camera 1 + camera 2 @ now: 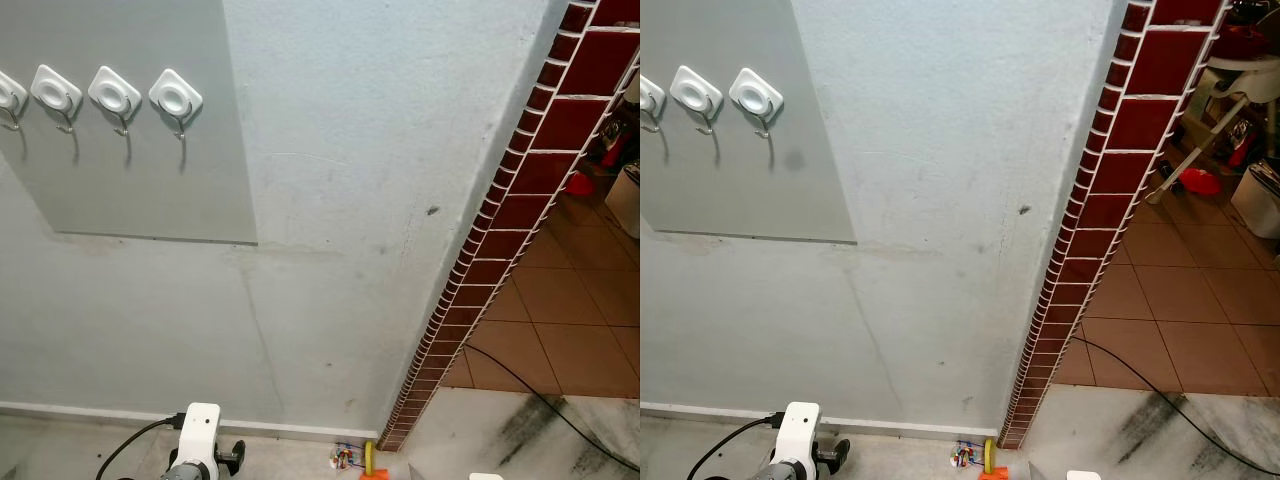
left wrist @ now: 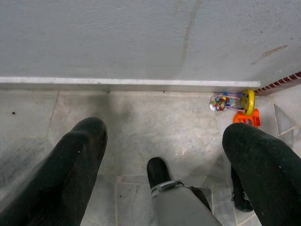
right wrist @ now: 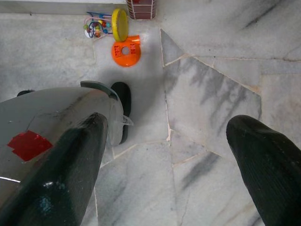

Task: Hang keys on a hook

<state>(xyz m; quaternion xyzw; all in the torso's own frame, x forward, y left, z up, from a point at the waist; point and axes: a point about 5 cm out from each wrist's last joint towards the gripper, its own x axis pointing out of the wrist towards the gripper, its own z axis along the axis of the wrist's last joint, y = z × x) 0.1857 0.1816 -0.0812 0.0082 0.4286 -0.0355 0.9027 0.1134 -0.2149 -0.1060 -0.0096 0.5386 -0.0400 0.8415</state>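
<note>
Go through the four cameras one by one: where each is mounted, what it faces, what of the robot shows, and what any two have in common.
Left eye view: on the head, facing the grey wall with the white hooks; the left arm shows at the bottom.
Right eye view: beside it, same wall and the red tile edge.
Left wrist view: looks down along the open left gripper at the marble floor and skirting.
Right wrist view: looks down along the open right gripper at the floor.
Shared: both wrist views show the colourful bead toy.

Bare wall (image 1: 330, 200) lies open from the hooks (image 1: 175, 97) at ten o'clock toward the brick edge (image 1: 500, 215) at three, while toys (image 1: 352, 458) clutter the floor at six
</note>
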